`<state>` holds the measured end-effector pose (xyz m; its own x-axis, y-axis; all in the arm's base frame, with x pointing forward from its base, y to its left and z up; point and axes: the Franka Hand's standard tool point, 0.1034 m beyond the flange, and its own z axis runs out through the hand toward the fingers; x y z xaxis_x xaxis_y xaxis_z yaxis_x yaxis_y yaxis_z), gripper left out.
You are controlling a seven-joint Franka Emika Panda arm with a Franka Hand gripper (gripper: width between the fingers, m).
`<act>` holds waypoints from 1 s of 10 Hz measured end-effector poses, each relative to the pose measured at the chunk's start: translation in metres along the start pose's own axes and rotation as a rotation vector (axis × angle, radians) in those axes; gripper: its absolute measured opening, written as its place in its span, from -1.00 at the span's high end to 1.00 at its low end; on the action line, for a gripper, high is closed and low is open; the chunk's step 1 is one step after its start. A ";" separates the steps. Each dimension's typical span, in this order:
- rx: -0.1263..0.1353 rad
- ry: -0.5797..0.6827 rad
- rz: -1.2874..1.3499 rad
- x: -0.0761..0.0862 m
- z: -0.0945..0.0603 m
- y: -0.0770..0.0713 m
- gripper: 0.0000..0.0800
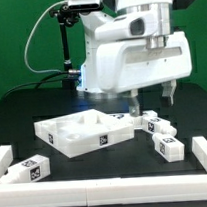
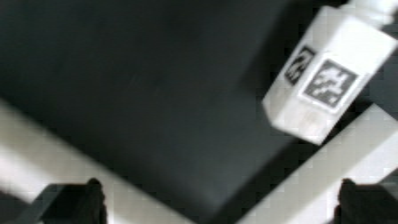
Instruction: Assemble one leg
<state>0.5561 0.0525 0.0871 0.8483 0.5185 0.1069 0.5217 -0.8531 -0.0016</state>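
Note:
Small white legs with black-and-white tags lie on the black table to the exterior view's right of the white square panel (image 1: 82, 133): one leg (image 1: 168, 144) nearest the front, another (image 1: 154, 124) behind it. A further leg (image 1: 30, 169) lies at the front left. My gripper (image 1: 151, 98) hangs above the table just in front of the right-hand legs, open and empty. In the wrist view one tagged leg (image 2: 322, 82) lies ahead of my open gripper (image 2: 217, 205), apart from both dark fingertips (image 2: 73, 204). Nothing is between the jaws.
A low white wall (image 1: 112, 186) runs along the table's front and turns back at both ends. A black stand with cables (image 1: 65, 39) rises behind the panel. In the wrist view blurred white bands (image 2: 54, 160) cross below the fingers.

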 end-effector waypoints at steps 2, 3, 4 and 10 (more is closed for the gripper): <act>0.024 -0.039 0.120 -0.008 0.024 -0.016 -0.62; 0.027 -0.032 0.145 -0.007 0.032 -0.024 -0.62; 0.017 -0.004 0.130 -0.003 0.033 -0.030 -0.62; 0.039 -0.048 0.206 -0.023 0.070 -0.052 -0.62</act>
<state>0.5156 0.0892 0.0153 0.9404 0.3361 0.0527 0.3388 -0.9391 -0.0568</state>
